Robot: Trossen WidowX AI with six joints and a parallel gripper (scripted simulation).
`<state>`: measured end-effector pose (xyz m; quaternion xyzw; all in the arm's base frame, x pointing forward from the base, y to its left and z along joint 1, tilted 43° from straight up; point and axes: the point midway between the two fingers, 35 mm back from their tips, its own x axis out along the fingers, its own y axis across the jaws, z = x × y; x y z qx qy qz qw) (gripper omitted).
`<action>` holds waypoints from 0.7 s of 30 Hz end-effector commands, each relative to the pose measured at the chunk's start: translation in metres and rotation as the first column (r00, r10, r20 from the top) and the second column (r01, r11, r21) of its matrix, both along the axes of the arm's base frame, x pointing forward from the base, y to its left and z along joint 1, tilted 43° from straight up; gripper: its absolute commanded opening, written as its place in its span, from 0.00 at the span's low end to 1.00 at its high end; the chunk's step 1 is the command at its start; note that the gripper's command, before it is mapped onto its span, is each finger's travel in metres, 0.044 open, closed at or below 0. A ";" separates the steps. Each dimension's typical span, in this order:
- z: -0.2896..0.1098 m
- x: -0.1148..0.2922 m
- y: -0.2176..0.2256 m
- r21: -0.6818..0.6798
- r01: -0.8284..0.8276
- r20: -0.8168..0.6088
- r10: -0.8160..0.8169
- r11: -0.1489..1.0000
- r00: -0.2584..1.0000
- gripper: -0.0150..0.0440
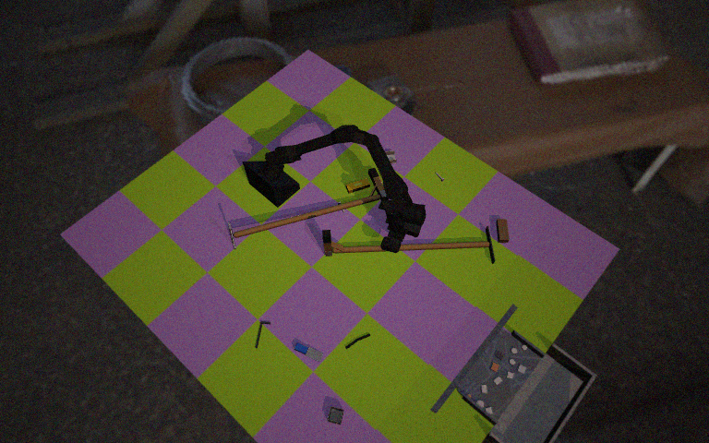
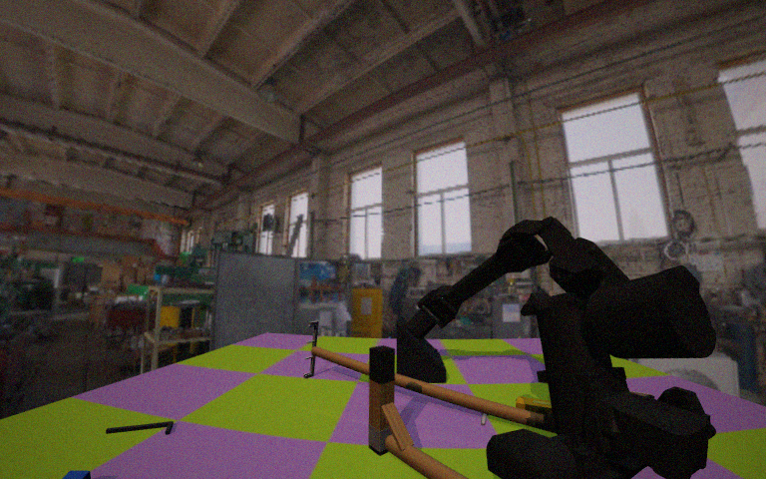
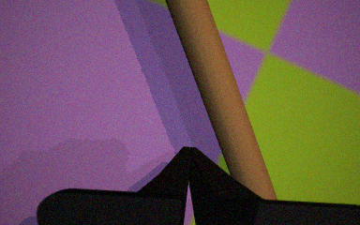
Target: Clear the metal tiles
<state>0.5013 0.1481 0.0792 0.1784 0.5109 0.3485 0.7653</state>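
Workshop hall with a timber-beamed ceiling (image 2: 169,62) and a brick wall (image 2: 508,186) pierced by tall, bright windows (image 2: 443,198). Cluttered shelving (image 2: 152,321) and a grey panel (image 2: 253,299) stand at left. The table top (image 1: 250,365) is a purple-and-green checkerboard; beyond it lies a dim wooden bench (image 1: 497,89) bearing a book (image 1: 585,41).

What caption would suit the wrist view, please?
Shut, empty hand low beside a scraper's wooden handle on the checkered table.

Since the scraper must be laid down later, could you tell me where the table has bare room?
Bare squares lie between the scraper and the bench plate, and along the left edge beyond the rake head. Around the gripper it is crowded.
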 end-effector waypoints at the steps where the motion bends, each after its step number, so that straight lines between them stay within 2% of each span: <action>1: -0.004 0.002 -0.001 0.002 -0.006 -0.003 0.006 1.000 1.000 0.25; 21: -0.013 0.017 -0.011 0.001 -0.006 -0.002 0.006 1.000 1.000 0.25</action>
